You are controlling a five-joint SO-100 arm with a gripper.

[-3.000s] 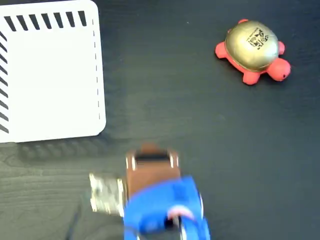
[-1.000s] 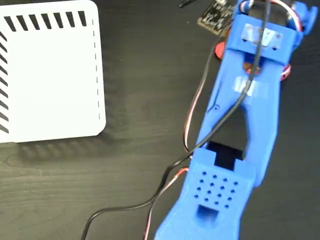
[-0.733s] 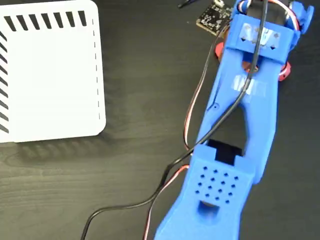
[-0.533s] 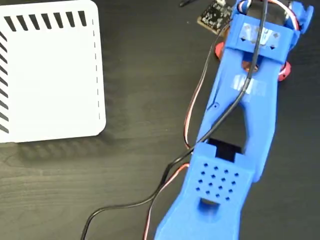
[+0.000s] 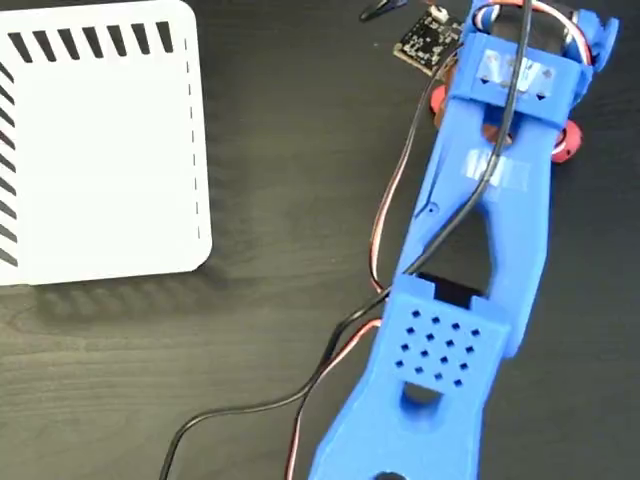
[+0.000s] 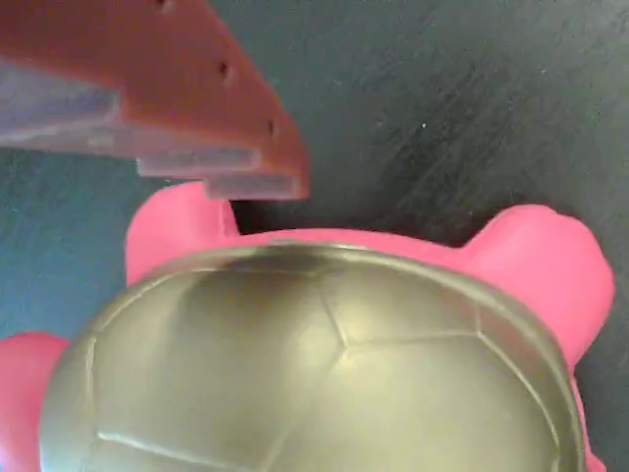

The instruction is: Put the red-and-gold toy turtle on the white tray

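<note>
In the wrist view, the small squishy red-and-gold toy turtle point(image 6: 324, 364) fills the lower frame, its shiny gold domed shell just beneath the camera, and one brown finger point(image 6: 157, 88) of the claw hangs close over a coral-red foot at its far edge. Whether the claw is spread or pressed together cannot be told. In the fixed view the blue plastic arm point(image 5: 470, 270) covers the turtle at upper right on the dark wood-grain table point(image 5: 270, 330), red bits peeking out, well apart from the large flat white tray point(image 5: 100, 150) at upper left.
</note>
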